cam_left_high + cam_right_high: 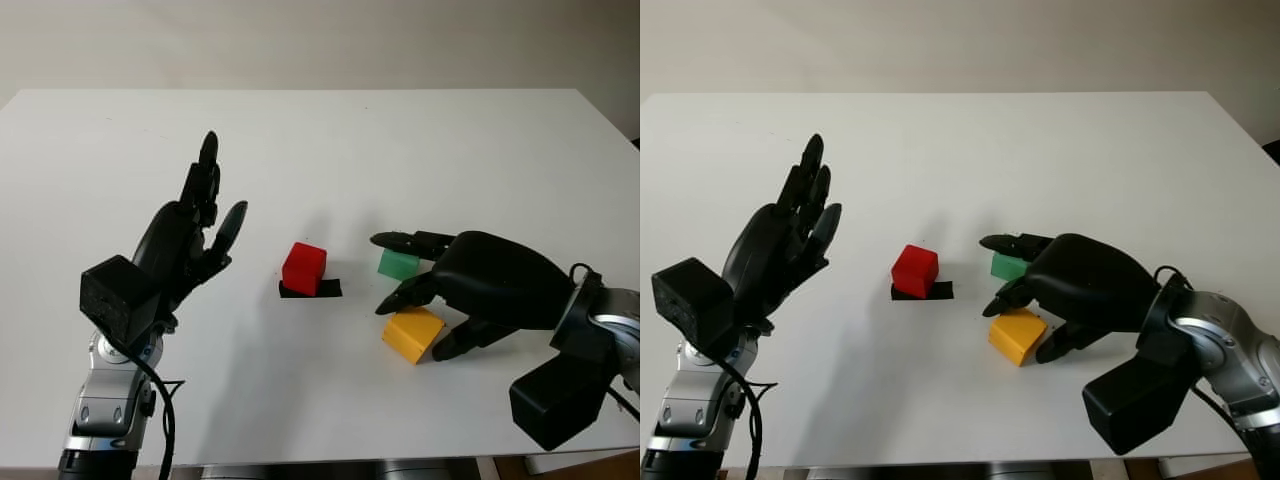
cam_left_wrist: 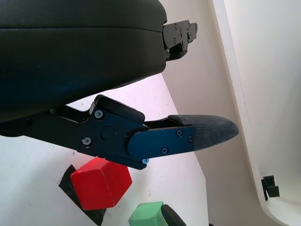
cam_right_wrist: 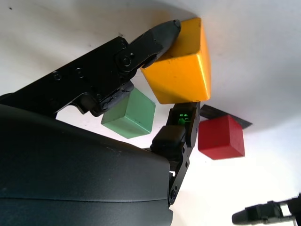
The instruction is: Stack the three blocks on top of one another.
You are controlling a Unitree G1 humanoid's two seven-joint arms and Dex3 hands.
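A yellow block lies on the white table, right of centre and near the front. My right hand reaches in from the right and is closing on it, one finger on its far side and another on its near side. A green block sits just behind the yellow one, under the hand's outstretched finger. The red block stands on a black tape mark at the table's centre. My left hand is open, raised above the table, left of the red block.
The table's back and left parts are bare white surface. Its front edge runs just in front of both arms, and the right edge lies beyond the right hand.
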